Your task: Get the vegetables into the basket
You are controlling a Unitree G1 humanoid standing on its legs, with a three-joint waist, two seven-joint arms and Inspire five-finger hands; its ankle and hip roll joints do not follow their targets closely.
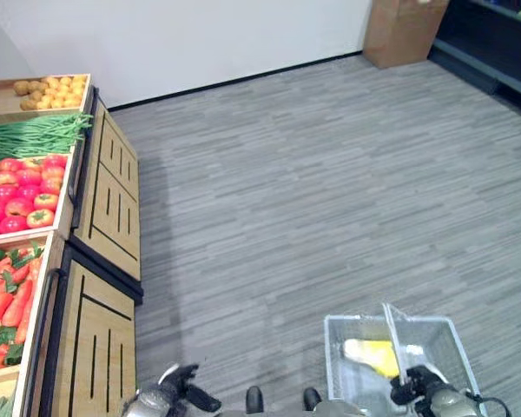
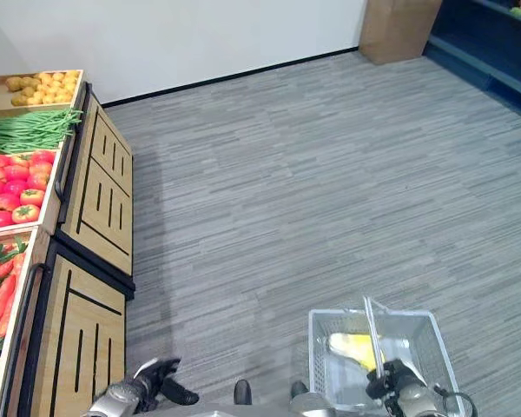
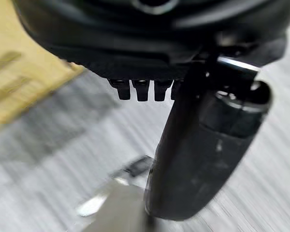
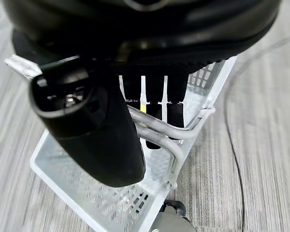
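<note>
Grey floor point(image 1: 330, 200), basket point(image 1: 352, 369) in right hand point(image 1: 421, 385)

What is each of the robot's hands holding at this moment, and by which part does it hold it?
The right hand is curled round the handle of the white basket. The left hand holds nothing, its fingers relaxed.

Pale plastic basket point(image 1: 451, 347) hanging low at the right over grey floor, handles point(image 4: 159, 130) upright and gripped by the right hand point(image 1: 421, 385), a yellow item point(image 1: 373, 354) lying inside. Vegetables stacked in wooden crates at the left: potatoes point(image 1: 48, 91) farthest, then green beans point(image 1: 30, 135), tomatoes point(image 1: 22, 195), carrots point(image 1: 9, 300) nearest.
</note>
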